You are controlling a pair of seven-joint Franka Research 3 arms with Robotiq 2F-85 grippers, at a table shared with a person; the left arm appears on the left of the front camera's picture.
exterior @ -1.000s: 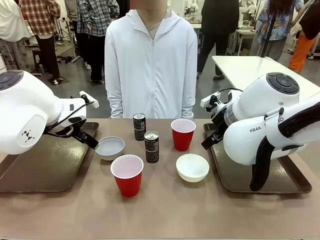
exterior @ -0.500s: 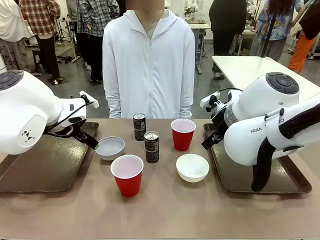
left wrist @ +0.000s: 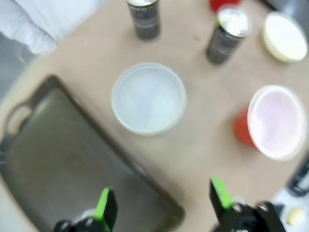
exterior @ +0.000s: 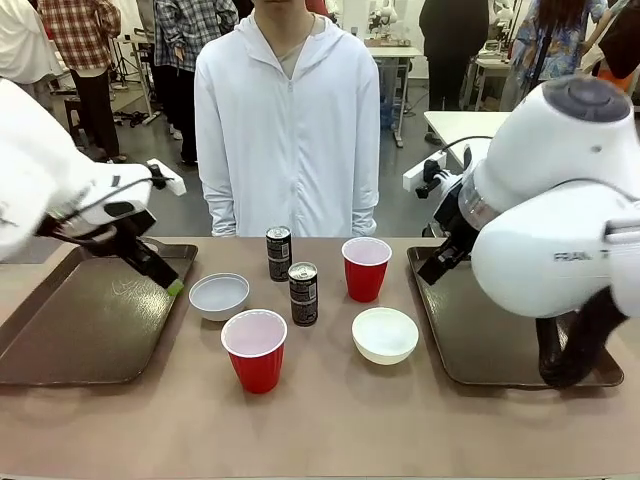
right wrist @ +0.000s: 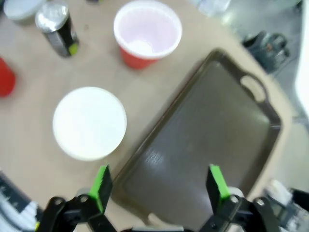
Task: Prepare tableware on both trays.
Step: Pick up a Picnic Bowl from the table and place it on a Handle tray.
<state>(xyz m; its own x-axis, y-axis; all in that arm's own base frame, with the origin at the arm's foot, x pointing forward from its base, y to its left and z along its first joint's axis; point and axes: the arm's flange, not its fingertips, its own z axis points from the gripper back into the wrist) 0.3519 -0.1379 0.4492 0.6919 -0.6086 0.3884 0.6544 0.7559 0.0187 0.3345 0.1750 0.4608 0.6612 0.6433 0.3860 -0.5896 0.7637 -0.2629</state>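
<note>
Hovering spread wide and pinching nothing, the left fingers [left wrist: 105,209] are hanging over the inner edge of the left tray [left wrist: 53,154]. One white bowl [left wrist: 148,98] is sitting on the counter [exterior: 330,420] just beside that rim. The right fingers [right wrist: 216,182] are likewise gaping empty above the right tray [right wrist: 207,125], close to the other white bowl [right wrist: 90,123].

Both trays are lying bare. The near red cup [exterior: 255,352], the far red cup [exterior: 366,268], the rear can [exterior: 279,253] and the front can [exterior: 303,294] are all standing on the counter between the trays, in front of the person [exterior: 288,130], so the task is probably only beginning.

Each bowl is resting so close to a tray rim that a descending finger may be catching the rim instead of the bowl. A thin, smooth bowl wall may be slipping out of the green pads. The slim cans are looking easy to topple if an arm is sweeping across the middle.
</note>
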